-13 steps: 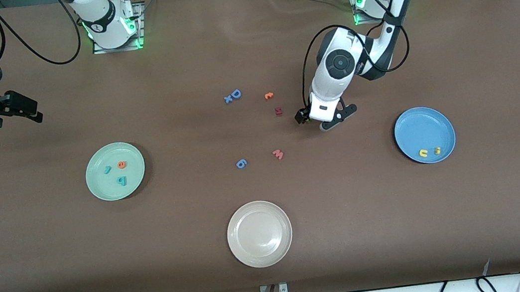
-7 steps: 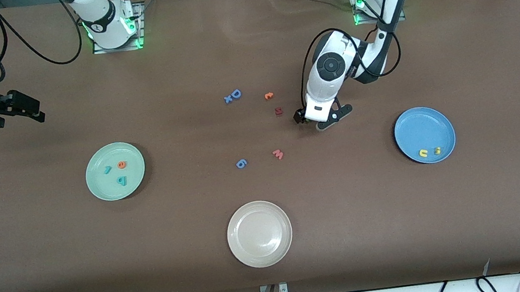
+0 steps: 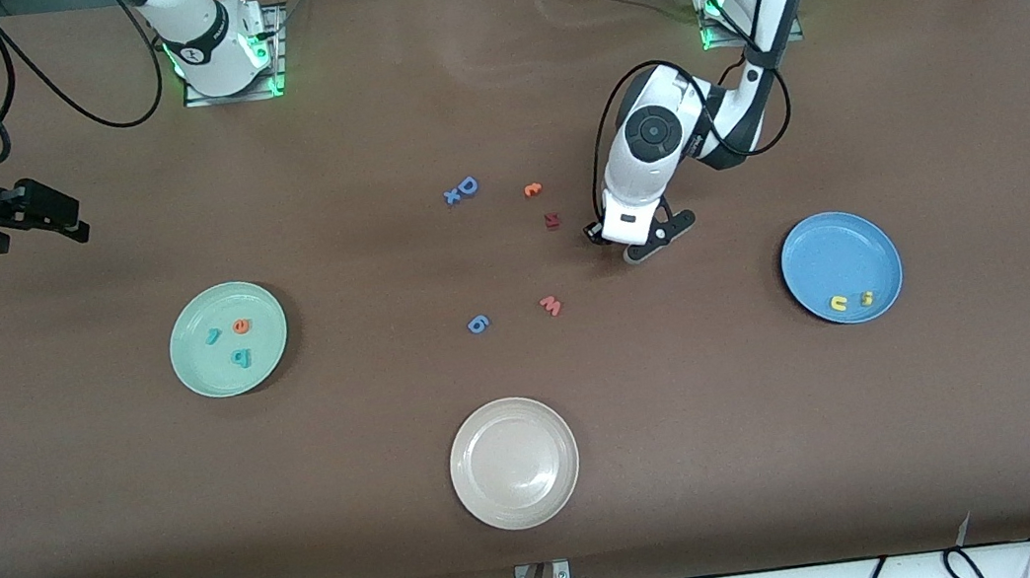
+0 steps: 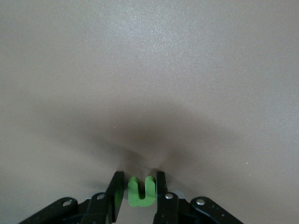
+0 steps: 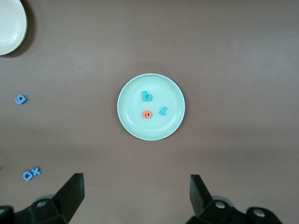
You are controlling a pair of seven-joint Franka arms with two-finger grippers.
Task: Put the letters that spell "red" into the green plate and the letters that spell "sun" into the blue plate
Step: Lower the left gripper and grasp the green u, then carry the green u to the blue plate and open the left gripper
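1. The left gripper (image 3: 613, 241), right of the frame's centre in the front view, is down at the table (image 3: 549, 543) with its fingers (image 4: 115, 193) closing on the green "n" (image 4: 140, 191), probably to lift it.
2. The blue plate (image 3: 836, 232), at mid-right, already holds the yellow "u" (image 3: 838, 304) and "s" (image 3: 867, 298), so the "n" would finish "sun".
3. The green plate (image 3: 223, 302), at mid-left, holds "e" (image 3: 241, 326), "r" (image 3: 213, 337) and "d" (image 3: 240, 357).
4. The right gripper (image 5: 135, 196) waits at the upper left, its fingers spread and empty.
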